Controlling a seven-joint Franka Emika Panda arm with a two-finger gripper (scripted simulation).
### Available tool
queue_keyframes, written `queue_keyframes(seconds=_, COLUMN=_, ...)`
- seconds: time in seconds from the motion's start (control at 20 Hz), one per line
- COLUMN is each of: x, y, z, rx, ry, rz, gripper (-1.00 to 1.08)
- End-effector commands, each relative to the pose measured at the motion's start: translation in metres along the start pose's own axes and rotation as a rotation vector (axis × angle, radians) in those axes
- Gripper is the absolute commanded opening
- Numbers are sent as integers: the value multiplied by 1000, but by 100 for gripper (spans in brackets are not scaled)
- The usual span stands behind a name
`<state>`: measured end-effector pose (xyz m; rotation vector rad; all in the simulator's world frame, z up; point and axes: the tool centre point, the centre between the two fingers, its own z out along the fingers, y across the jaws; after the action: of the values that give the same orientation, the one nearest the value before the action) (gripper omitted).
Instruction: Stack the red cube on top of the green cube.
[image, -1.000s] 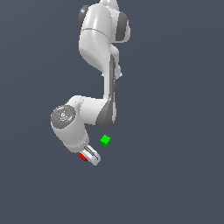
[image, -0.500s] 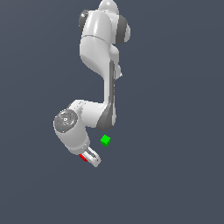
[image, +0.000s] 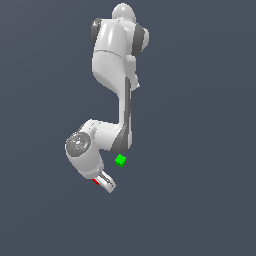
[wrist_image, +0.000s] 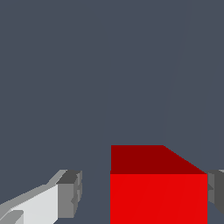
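In the exterior view, going left to right, the gripper (image: 103, 182) comes first, low down over the red cube (image: 95, 181). Only a tiny bit of red peeks out beside it. The green cube (image: 120, 160) sits near the red cube, a little to the exterior view's right and further up.

In the wrist view the red cube (wrist_image: 158, 192) sits between the fingers (wrist_image: 69, 192). They are spread wide. One pad looks to touch it; the other stands apart.

This looks like the grabbing step. Next the fingers should squeeze, then lift.

A cube has no long side. Its flat face points toward the wrist camera.
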<state>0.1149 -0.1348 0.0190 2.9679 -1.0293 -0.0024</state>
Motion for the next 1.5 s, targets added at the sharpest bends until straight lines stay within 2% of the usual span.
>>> queue_keyframes(seconds=0.0, x=1, y=-1, z=-1, rx=1, ry=1, rz=0, gripper=-100)
queue_keyframes(seconds=0.75, x=0, y=0, z=-8, rx=0, ry=1, rz=0, gripper=-100)
queue_keyframes(seconds=1.45, x=-1, y=0, z=-91, rx=1, ry=1, rz=0, gripper=-100)
